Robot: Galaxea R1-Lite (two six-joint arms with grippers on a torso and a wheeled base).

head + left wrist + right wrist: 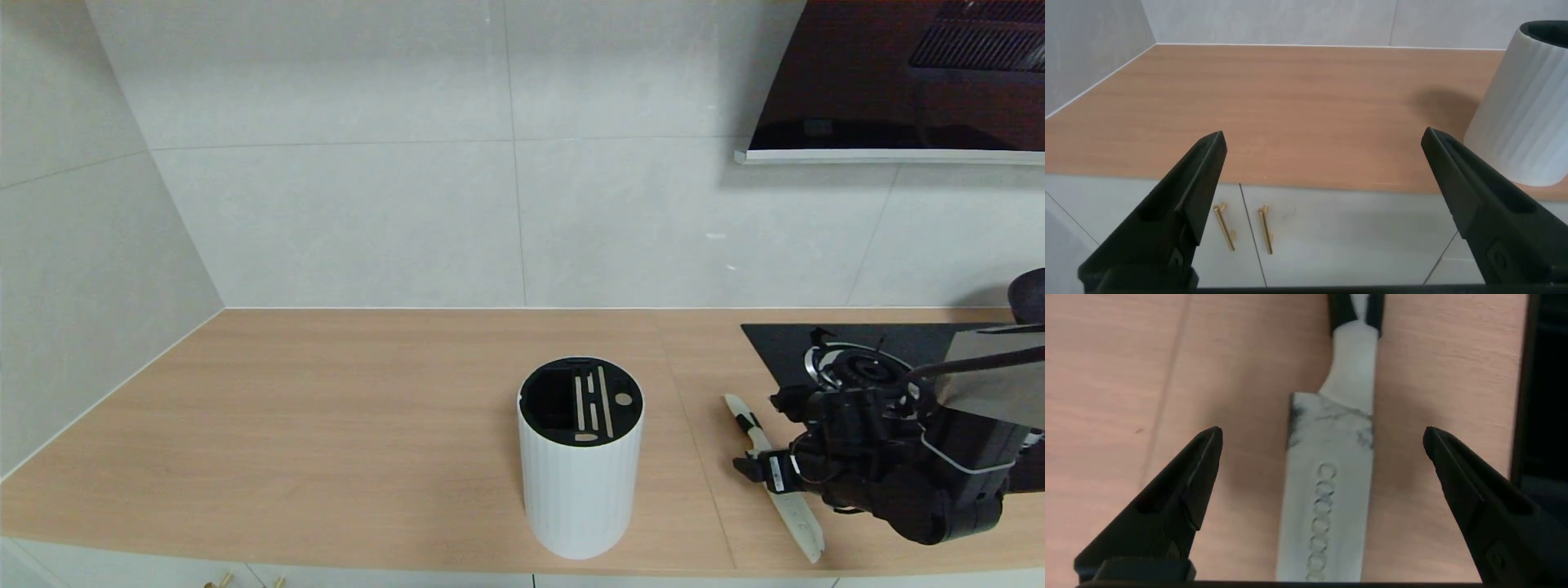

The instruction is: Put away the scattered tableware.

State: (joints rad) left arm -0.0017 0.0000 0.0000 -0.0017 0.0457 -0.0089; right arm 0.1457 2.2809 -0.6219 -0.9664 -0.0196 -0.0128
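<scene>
A white marbled knife (775,478) with a black band on its handle lies flat on the wooden counter, right of the white ribbed holder (580,482). The holder's black top has slots and an open compartment. My right gripper (755,467) hangs low over the knife's middle, open, and the blade (1327,506) lies between its two fingers. My left gripper (1323,204) is open with nothing in it, in front of the counter's front edge and left of the holder (1527,98).
A black hob with a burner (857,367) sits at the counter's right end, close behind the right arm. A range hood (898,82) hangs above it. Cabinet doors with gold handles (1245,229) are below the counter. Bare wood (326,425) spreads left of the holder.
</scene>
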